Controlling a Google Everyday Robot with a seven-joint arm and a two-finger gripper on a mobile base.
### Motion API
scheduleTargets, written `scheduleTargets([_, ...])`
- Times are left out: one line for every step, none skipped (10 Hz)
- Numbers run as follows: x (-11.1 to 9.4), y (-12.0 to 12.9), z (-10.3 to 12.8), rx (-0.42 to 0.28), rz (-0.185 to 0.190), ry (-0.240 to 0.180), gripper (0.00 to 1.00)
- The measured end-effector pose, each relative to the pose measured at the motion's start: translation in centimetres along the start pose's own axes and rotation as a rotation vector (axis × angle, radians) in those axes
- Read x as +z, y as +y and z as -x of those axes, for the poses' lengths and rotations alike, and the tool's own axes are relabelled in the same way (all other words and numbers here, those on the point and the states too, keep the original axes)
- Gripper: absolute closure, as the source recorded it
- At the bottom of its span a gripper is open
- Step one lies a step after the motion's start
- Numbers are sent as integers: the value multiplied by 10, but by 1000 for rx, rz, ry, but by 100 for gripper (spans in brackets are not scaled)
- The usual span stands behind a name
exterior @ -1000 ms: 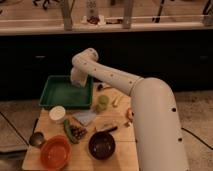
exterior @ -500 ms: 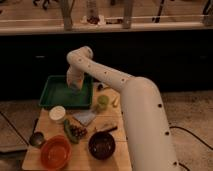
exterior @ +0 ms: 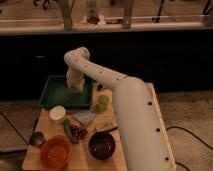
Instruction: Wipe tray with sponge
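Claw [exterior: 76, 86]: positioned over the tray [exterior: 52, 97], near its right side.
Sponge [exterior: 78, 89]: seen as a pale block at the claw's tip.
Grip: cannot be told.

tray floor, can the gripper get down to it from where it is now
Probably yes: the gripper hangs right over the tray, what looks like the sponge at its tip, and nothing else sits on the green floor beneath it.
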State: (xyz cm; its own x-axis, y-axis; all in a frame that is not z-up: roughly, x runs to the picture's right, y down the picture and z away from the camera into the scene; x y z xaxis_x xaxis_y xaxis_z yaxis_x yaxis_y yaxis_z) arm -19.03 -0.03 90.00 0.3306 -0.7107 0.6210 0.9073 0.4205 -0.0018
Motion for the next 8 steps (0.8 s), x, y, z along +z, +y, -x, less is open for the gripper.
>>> scheduleTargets([4,4,0,11,17,0,100])
scheduleTargets([8,7,0,22,29,-2,100])
scheduleTargets([14,10,0,38,43,-9,100])
scheduleTargets([20,12,1,48,49,-14,100])
scheduleTargets([24,13,2,57,54,-17,100])
scheduleTargets([30,15,3,68,57,-18,100])
scheduleTargets([36,17,4,80,58,-16,100])
scheduleTargets([42,19,5,92,59,-15,100])
